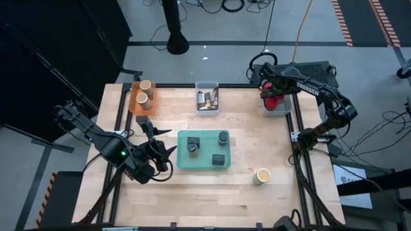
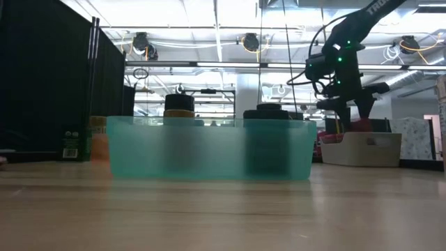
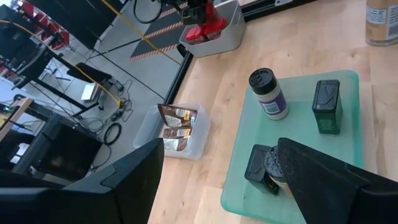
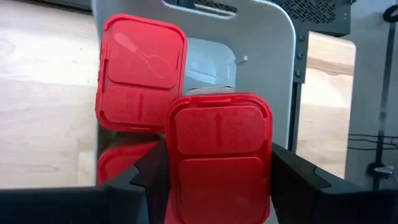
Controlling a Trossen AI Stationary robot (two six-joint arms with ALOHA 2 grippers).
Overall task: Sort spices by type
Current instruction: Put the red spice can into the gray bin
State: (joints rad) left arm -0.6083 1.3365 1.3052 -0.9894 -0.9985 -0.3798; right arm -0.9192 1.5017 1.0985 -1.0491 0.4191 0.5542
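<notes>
1. High view. Right gripper [image 1: 272, 96]: poised over the grey bin [image 1: 287, 110] at the table's far right corner, well apart from the teal tray [image 1: 182, 158]; red cube [image 1: 273, 101] between its fingers. Left gripper [image 1: 156, 142]: fingers spread, empty, just beside the tray's left edge. Four dark grey jars and blocks [image 1: 193, 147] stand in the tray. Tan round jars [image 1: 144, 92] sit in the orange bin [image 1: 133, 104]; printed packets [image 1: 207, 100] lie in the clear bin [image 1: 207, 86]; one tan jar [image 1: 262, 176] stands loose on the table, right of the tray.

2. Low view. Right gripper [image 2: 346, 97] hangs above the grey bin [image 2: 362, 148], behind and right of the tray [image 2: 209, 150].

3. Left wrist view. Left fingers [image 3: 323, 174] held wide, nearest the tray [image 3: 298, 124].

4. Right wrist view. Fingers [image 4: 292, 174] clamp one red cube [image 4: 217, 155]; a second red cube [image 4: 140, 71] lies in the bin beyond it.
</notes>
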